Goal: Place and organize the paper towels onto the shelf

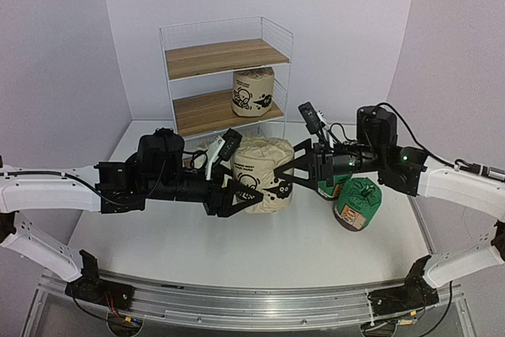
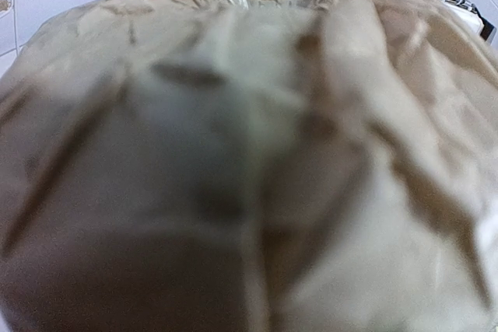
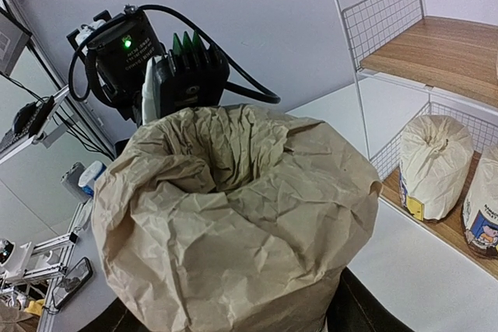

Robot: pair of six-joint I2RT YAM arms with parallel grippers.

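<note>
Top external view, left pincer (image 1: 246,195): gripping plump beige paper-wrapped roll (image 1: 264,159), upright.
Right pincer (image 1: 288,170): jaws around its other side; squeeze unclear.
White wire shelf with brown boards (image 1: 225,58): straight behind roll, beyond both pincers.

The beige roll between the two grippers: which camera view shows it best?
The top external view: the beige roll shows whole, drawings included. Left wrist gives only blurred wrapper; right wrist, its crumpled top close up.
</note>
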